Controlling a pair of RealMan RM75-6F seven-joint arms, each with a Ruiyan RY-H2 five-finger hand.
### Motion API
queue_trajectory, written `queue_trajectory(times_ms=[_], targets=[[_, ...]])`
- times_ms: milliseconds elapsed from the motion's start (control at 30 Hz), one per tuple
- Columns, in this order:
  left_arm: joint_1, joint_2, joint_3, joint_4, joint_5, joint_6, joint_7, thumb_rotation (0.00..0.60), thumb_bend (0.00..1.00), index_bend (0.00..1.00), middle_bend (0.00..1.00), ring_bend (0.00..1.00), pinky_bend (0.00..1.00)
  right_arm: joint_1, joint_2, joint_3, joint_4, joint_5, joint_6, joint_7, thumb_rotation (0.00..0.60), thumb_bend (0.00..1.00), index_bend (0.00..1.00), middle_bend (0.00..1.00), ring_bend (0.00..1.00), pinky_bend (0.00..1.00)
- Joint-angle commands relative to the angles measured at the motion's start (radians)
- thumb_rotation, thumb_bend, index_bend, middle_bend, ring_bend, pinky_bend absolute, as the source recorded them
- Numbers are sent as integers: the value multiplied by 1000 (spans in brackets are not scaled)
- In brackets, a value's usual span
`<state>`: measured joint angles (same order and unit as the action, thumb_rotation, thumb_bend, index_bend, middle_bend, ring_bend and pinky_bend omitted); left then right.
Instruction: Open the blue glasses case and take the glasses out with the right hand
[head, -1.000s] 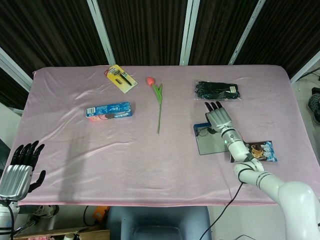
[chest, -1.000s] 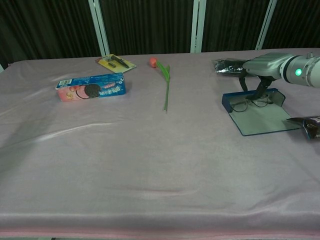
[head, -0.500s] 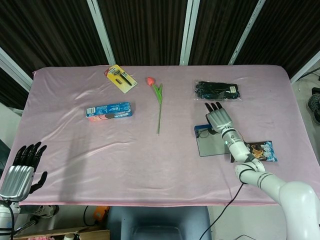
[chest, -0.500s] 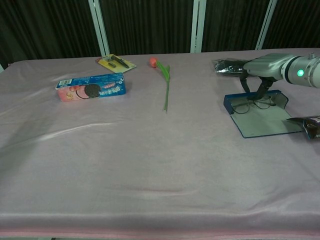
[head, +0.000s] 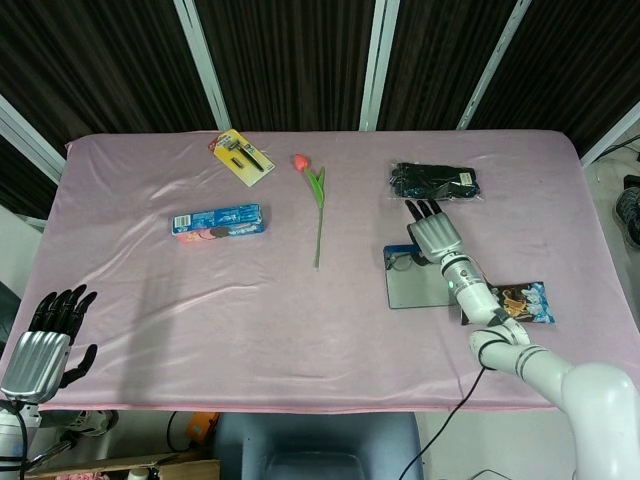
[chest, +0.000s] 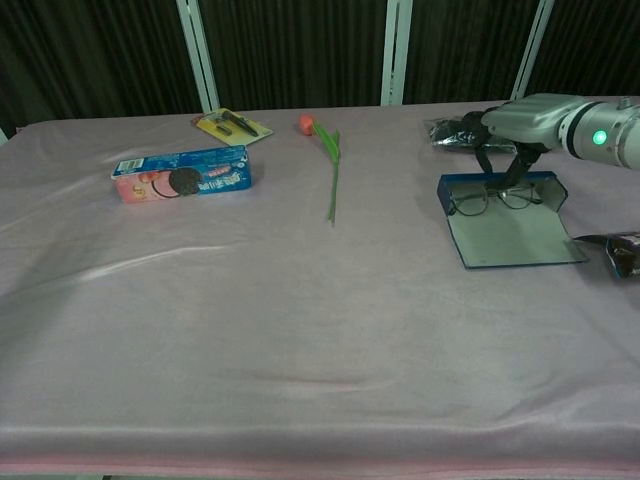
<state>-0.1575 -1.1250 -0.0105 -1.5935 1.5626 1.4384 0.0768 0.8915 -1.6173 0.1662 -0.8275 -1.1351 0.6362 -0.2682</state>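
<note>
The blue glasses case (head: 417, 283) (chest: 505, 228) lies open on the right of the pink cloth, its lid flat toward me. The glasses (head: 402, 262) (chest: 488, 198) lie along the case's far edge. My right hand (head: 436, 237) (chest: 523, 122) hovers over that edge, palm down. Two dark fingers (chest: 514, 170) reach down to either side of the case's far wall; whether they pinch the frame is hidden. My left hand (head: 44, 346) hangs off the table's near left corner with fingers apart, holding nothing.
A black packet (head: 434, 181) (chest: 452, 130) lies just beyond the right hand. A snack packet (head: 517, 302) (chest: 622, 252) sits right of the case. A tulip (head: 317, 203) (chest: 332, 172), a cookie box (head: 218, 220) (chest: 182, 174) and a yellow tool pack (head: 242, 157) (chest: 232, 124) lie further left.
The case has slid left and turned squarer to the table edge, with the right hand shifting slightly left and further back above it. The left hand barely moved.
</note>
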Motion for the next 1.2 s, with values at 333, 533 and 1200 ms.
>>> queue_trajectory(times_ms=[333, 533, 1200], targets=[[-2, 3, 4, -1, 5, -4, -4, 600, 388, 0, 0, 0, 18, -41, -11, 5, -54, -95, 210, -3, 600, 497, 699, 77, 0, 0], [-3, 4, 4, -1, 2, -8, -6, 600, 387, 0, 0, 0, 19, -47, -23, -4, -73, -119, 240, -24, 600, 498, 699, 81, 0, 0], [-2, 7, 6, -1, 6, -4, -11, 600, 388, 0, 0, 0, 19, -25, -80, 48, 3, -84, 287, -187, 600, 498, 696, 84, 0, 0]])
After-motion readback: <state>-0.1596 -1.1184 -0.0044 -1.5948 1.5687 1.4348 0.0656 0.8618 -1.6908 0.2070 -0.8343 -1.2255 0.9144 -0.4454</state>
